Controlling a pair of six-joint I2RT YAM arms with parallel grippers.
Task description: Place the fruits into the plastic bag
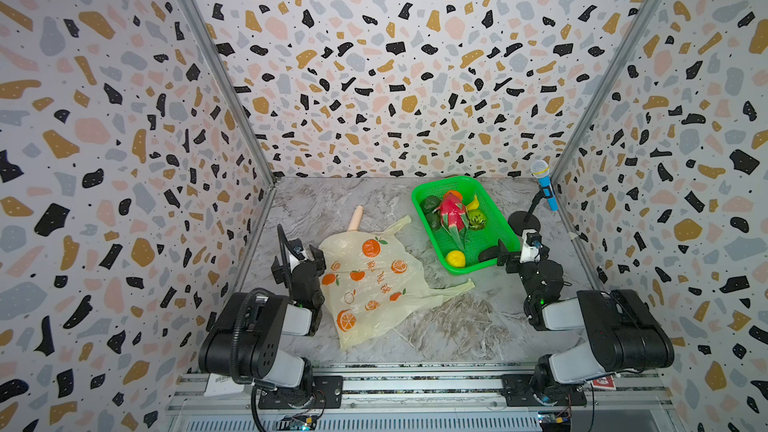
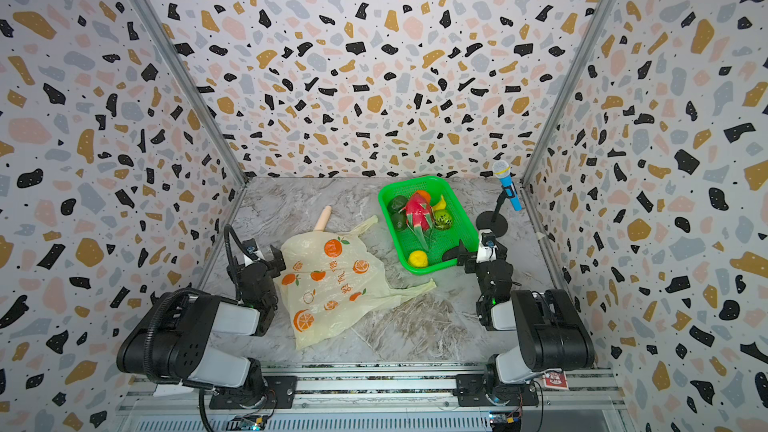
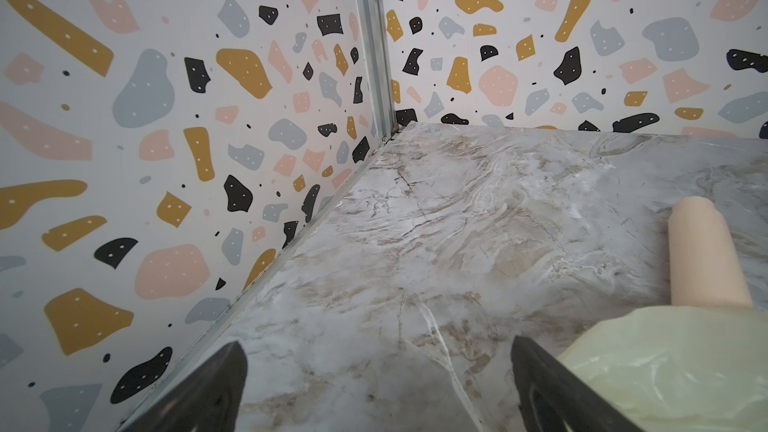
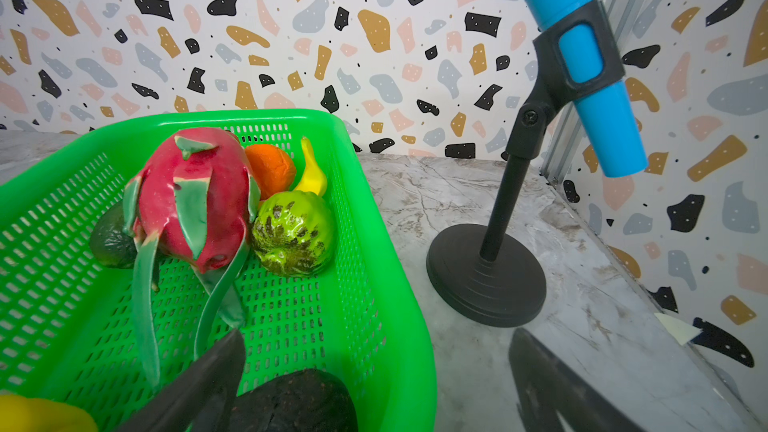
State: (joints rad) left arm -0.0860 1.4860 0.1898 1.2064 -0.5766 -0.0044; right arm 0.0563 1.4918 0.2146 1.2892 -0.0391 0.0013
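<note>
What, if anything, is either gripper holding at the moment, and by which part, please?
Nothing is held. The left gripper is open beside the plastic bag. The right gripper is open across the green basket's near rim, its jaws holding nothing.

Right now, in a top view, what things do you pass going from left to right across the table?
left pincer → plastic bag → green basket → blue microphone. I skipped the beige stick, because it sits in line with the bag.
</note>
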